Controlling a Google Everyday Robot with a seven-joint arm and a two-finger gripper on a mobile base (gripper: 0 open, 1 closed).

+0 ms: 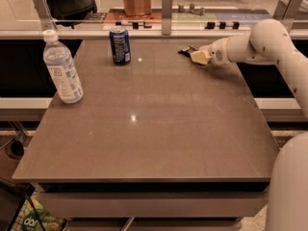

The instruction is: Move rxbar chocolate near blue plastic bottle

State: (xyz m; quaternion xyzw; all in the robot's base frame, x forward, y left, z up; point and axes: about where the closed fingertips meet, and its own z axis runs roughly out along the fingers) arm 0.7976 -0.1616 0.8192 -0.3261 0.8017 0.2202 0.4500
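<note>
The blue plastic bottle [61, 67], clear bluish with a white cap and a white-and-blue label, stands upright at the table's left side. The rxbar chocolate [186, 51] is a small dark flat bar at the far right of the table; only its dark end shows past the gripper. My gripper [198, 57], with pale fingers, lies low over the table right at the bar, reaching in from the right on a white arm [260, 42]. The bar and the bottle are far apart.
A short dark-blue soda can [120, 44] stands upright at the back centre-left of the brown table [144, 129]. Behind the table runs a rail with posts, a cardboard box and small items. The robot's white body fills the lower right corner.
</note>
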